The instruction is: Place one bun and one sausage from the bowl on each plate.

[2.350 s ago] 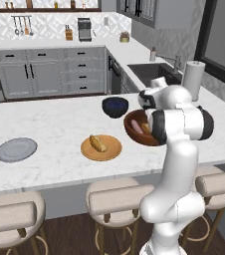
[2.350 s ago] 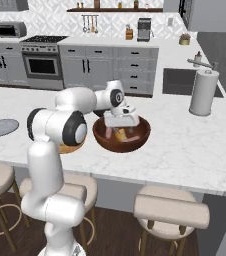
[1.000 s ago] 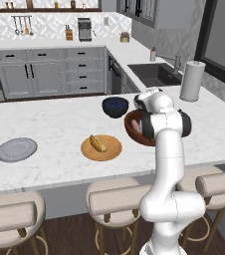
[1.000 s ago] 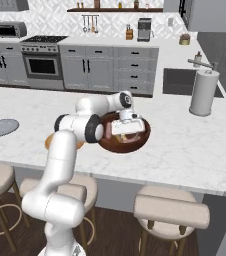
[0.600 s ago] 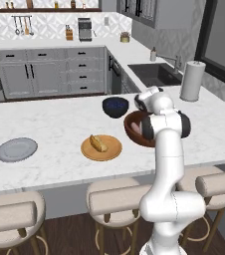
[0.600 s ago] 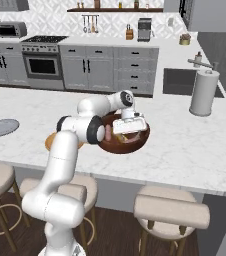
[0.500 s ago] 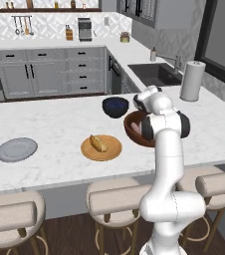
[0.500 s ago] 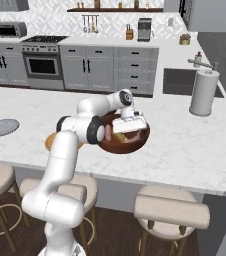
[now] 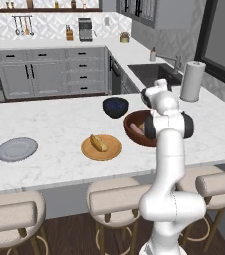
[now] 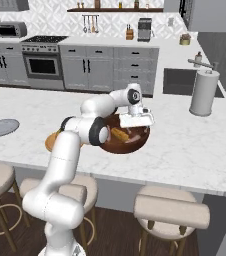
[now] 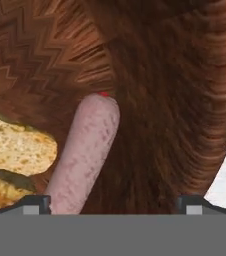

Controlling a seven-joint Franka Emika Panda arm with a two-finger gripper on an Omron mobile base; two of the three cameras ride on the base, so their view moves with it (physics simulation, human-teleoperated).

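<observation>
Inside the bowl (image 10: 120, 137), toward the right of the bench (image 9: 50, 124), the tool (image 11: 113, 202) hangs low with its tips spread wide, holding nothing. One sausage (image 11: 85, 150) lies just inside its left tip, long axis running away from the tool, off-centre. Beside it sits one bun (image 11: 15, 150). Two plates: the tan plate (image 9: 101, 148) carries one bun; the grey plate (image 9: 17, 149) is bare.

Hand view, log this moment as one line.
gripper open, low in wooden bowl | sausage by left fingertip, ungrasped | bun on tan plate
</observation>
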